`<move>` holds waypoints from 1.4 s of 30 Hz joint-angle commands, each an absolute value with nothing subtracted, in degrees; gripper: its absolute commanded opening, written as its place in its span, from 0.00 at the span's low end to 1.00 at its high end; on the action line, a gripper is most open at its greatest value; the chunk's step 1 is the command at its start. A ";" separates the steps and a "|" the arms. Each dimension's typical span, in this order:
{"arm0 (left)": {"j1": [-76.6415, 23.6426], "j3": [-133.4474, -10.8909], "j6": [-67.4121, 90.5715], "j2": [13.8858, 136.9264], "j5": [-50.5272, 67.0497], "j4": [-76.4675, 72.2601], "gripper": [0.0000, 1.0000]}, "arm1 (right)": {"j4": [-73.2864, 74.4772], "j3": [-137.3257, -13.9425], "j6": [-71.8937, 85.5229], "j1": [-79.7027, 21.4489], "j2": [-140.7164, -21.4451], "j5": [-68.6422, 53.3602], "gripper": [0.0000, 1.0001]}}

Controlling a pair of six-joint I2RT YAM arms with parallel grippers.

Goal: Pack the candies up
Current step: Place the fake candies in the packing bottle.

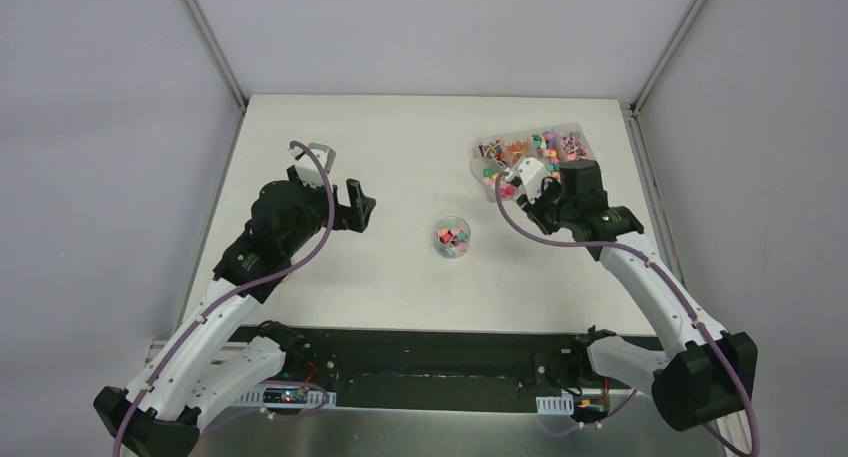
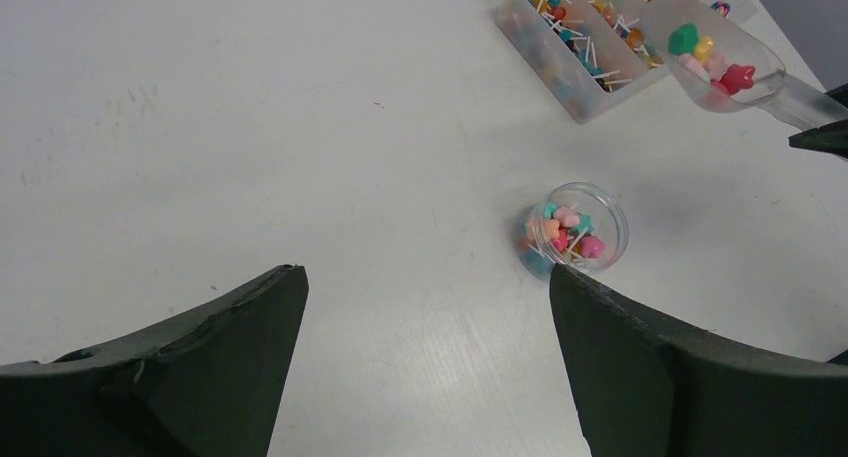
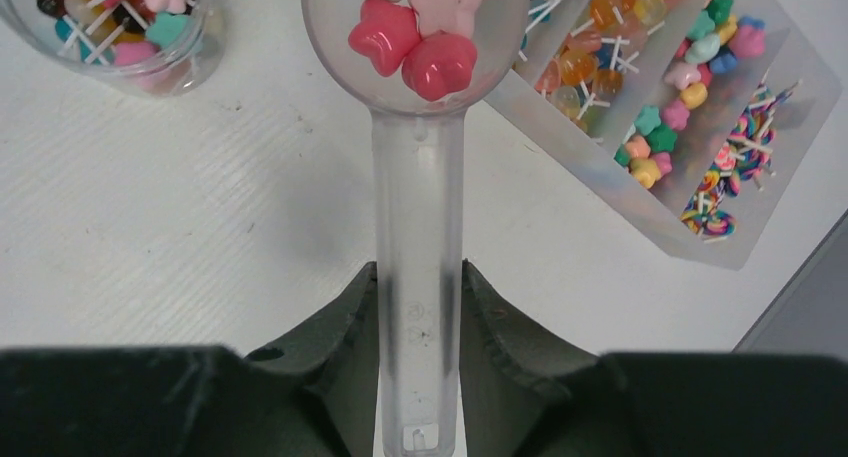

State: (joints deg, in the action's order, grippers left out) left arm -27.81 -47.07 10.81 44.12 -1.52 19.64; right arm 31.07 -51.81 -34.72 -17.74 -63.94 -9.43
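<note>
The clear scoop is held by its handle in the right hand, and the fingers are pressed together on it from both sides. A few candies are carried in the bowl of the scoop: red, pink and pale star shapes. The scoop looks lifted off the worktop, just beside the clear box, on the side toward the small round jar. Many more candies are seen in the box, sorted into long rows, some on little white sticks. The jar is set in the middle of the worktop, apart from the box, and it is already partly filled with candies.

The left hand is spread wide apart and nothing is held in it. It is hung above the worktop, pointed toward the jar but well apart from it.

The step in hand is judged to be the carrying of a scoopful from the box to the jar. For the next move, the scoop should be brought over the mouth of the jar and held level on the way, so that nothing is spilled. Then it should be tipped slowly, because the mouth of the jar is small and candies could roll off onto the worktop
</note>
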 commanded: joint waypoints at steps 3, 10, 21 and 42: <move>-28.39 -46.93 9.68 43.20 -2.64 17.40 0.95 | 35.34 -52.74 -46.45 -23.63 -61.08 -5.60 0.00; -28.39 -46.94 9.68 43.51 -2.54 17.37 0.95 | 41.11 -52.73 -51.54 -28.47 -58.62 -3.18 0.00; -28.39 -46.93 9.67 43.30 -2.59 17.33 0.95 | 44.21 -51.79 -53.17 -32.91 -58.95 2.72 0.00; -28.39 -47.02 9.59 43.12 -2.41 17.40 0.95 | 50.97 -58.35 -52.29 -44.05 -64.89 15.38 0.00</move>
State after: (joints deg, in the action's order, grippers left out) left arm -27.81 -47.07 10.81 44.12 -1.52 19.64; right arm 51.00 -53.91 -52.21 -43.18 -64.07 11.35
